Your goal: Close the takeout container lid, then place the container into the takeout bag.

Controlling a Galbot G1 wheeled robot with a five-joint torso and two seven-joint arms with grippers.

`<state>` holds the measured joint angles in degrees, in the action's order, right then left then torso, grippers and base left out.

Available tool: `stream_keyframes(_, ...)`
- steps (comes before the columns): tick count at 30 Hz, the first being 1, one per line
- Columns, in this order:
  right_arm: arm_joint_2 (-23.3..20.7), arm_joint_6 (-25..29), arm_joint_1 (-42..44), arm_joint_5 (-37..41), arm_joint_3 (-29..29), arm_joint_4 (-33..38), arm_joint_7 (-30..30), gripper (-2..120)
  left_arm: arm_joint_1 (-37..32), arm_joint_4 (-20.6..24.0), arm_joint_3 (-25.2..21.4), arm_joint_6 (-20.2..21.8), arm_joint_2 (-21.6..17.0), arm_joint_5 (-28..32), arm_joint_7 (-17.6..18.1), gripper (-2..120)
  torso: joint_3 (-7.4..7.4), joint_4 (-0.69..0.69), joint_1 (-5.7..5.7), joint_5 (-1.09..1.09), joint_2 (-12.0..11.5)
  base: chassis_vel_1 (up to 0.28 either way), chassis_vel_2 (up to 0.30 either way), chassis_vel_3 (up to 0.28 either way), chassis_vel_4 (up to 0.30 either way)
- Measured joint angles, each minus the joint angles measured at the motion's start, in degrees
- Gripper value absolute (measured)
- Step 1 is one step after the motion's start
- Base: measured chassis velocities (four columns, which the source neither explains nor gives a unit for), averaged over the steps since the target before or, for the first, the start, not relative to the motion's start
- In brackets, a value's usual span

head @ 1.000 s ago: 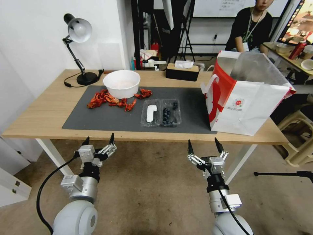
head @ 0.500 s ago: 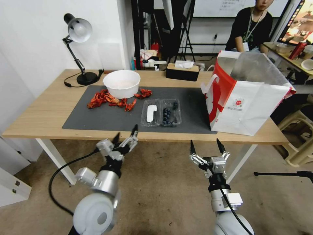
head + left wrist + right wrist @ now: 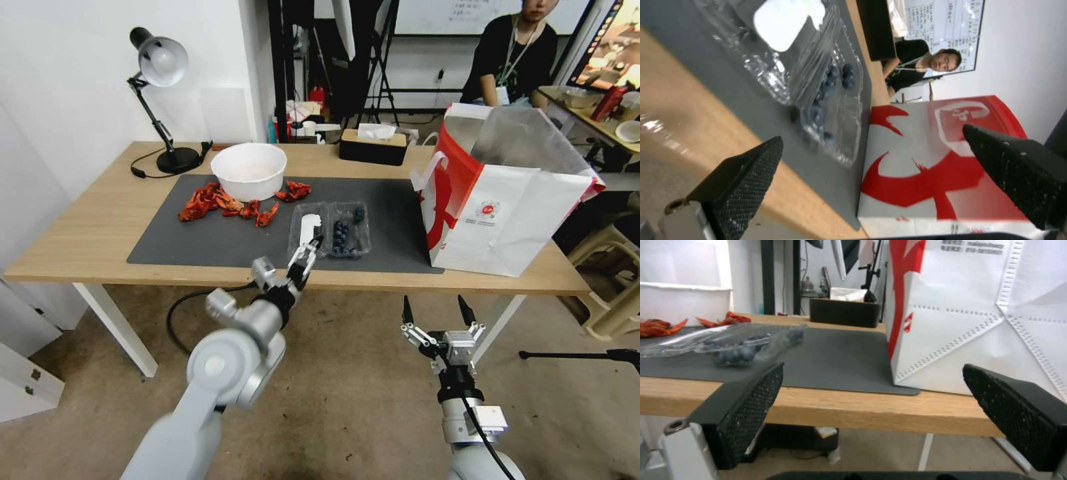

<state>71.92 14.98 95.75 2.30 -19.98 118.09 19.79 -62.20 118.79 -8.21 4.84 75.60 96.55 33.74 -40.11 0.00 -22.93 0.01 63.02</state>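
Takeout container (image 3: 329,231) lying open on the grey mat (image 3: 200,243), lid (image 3: 307,231) flat beside the berry half; left gripper (image 3: 308,255) at the table's near edge, jaws apart, just short of the lid; right gripper (image 3: 437,309) low before the table, jaws apart; takeout bag (image 3: 507,200) upright on the right.

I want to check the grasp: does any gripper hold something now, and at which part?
Nothing is held. The left gripper is open at the near edge of the open takeout container. The right gripper is open below the table edge.
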Motion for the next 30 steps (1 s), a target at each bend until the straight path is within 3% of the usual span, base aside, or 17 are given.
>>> stream_keyframes(18,0.8,-0.5,-1.3,0.0,-0.3,-0.2,0.3,100,7.1,-7.6,1.1,-0.7,1.6,1.0,6.0,100,0.00,0.01,0.00,-0.01,0.0,0.000,0.000,0.000,0.000)
stream_keyframes(30,1.0,-0.5,-1.3,0.0,-0.6,-0.2,0.5,100,9.0,-10.6,1.5,-2.1,2.4,0.8,6.4,100,0.00,0.00,0.01,-0.01,0.0,0.000,0.000,0.000,0.000)
